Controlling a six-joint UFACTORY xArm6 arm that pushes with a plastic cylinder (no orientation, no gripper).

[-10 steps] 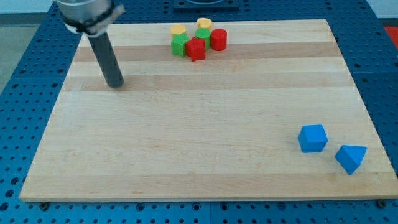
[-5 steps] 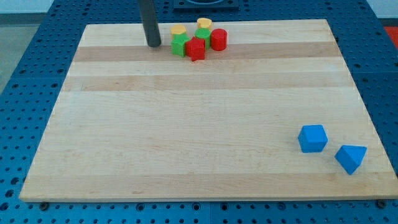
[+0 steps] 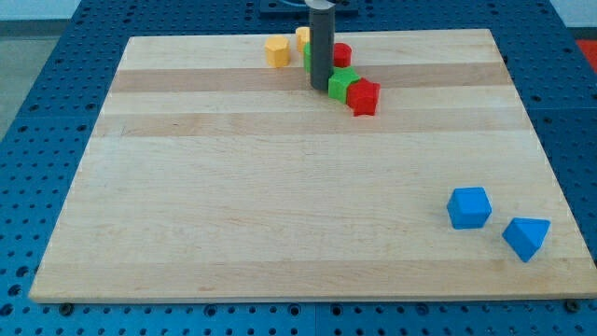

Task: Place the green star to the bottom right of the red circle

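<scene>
Eight blocks sit on the bench. Two are blue: a blue cube and a blue wedge-shaped block. Two are red: a red circle and a red block. Two are green: one green block and another green block, partly hidden. Two are yellow: a yellow block and a second yellow block.

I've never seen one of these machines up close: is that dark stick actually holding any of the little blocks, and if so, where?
Nothing is held. My tip only pushes: it rests on the board against the left side of a green block.
</scene>
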